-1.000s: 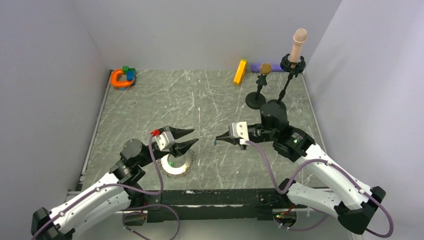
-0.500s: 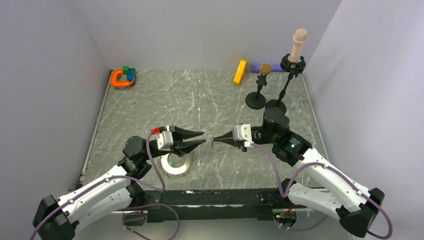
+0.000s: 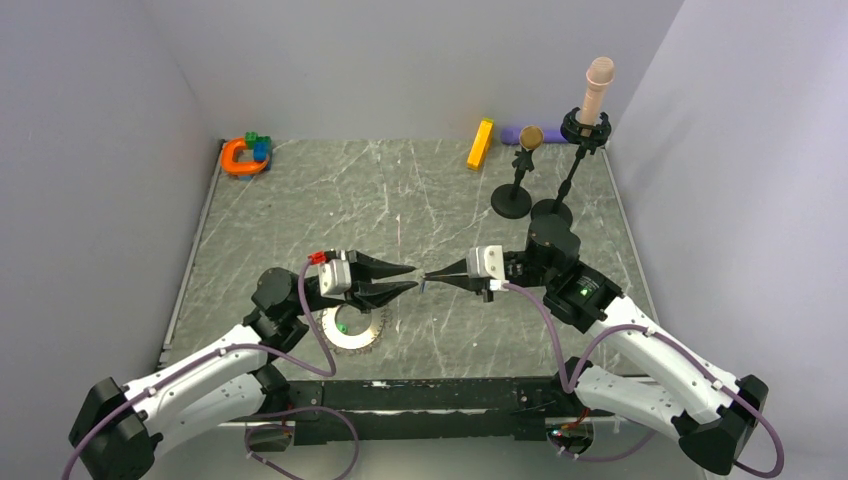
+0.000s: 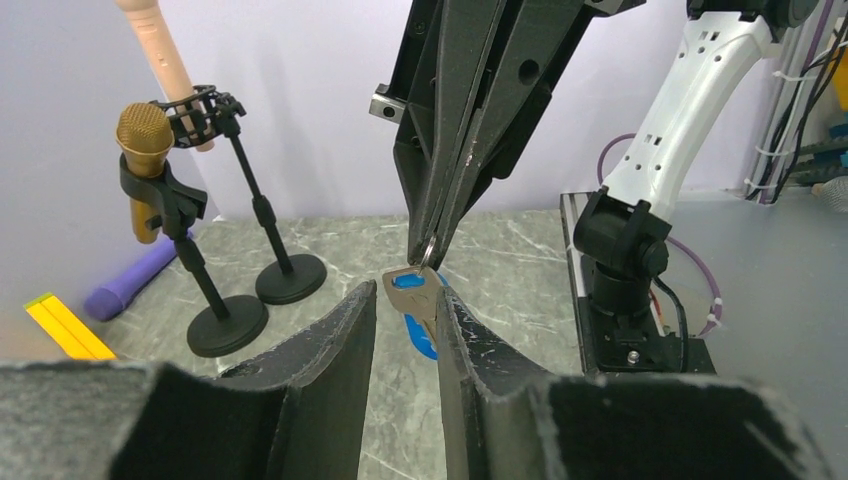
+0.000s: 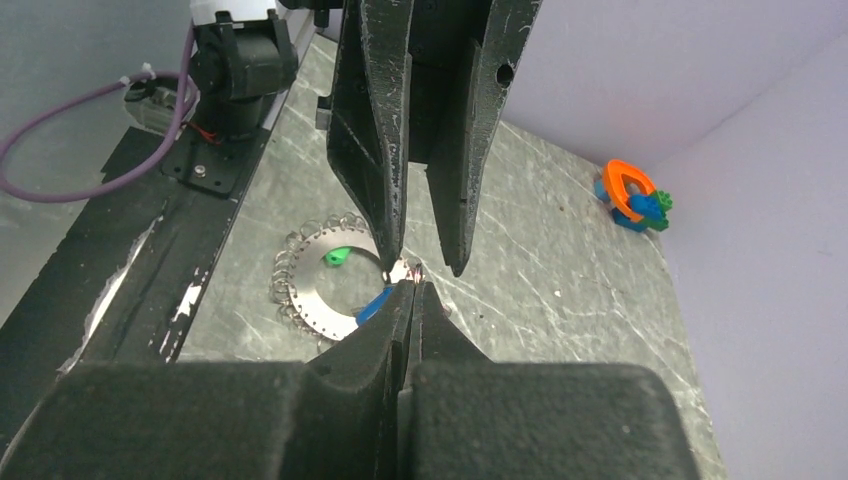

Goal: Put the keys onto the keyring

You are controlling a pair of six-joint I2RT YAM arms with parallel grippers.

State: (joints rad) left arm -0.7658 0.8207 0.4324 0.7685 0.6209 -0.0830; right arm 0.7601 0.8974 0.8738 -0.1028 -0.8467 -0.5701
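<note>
My right gripper (image 3: 427,277) is shut on the small wire loop of a silvery key with a blue plastic head (image 4: 418,292), which hangs from its tips (image 4: 432,250) above the table. My left gripper (image 3: 412,277) is open, and its two fingers stand on either side of that key (image 4: 406,292). The right wrist view shows my shut right gripper (image 5: 411,285) just under the open left gripper (image 5: 424,268). The toothed silvery keyring (image 3: 350,327) lies flat below the left wrist, and it also shows in the right wrist view (image 5: 310,295). A green key head (image 5: 336,256) sits in its centre.
Two microphones on black stands (image 3: 528,140) (image 3: 598,85) are at the back right, with a yellow bar (image 3: 481,143) and a purple object (image 3: 513,133) beside them. An orange horseshoe toy (image 3: 240,157) lies in the back left corner.
My left gripper has moved right and closer to the right gripper's tip, so its fingers now flank the hanging key. The right gripper has hardly moved.
</note>
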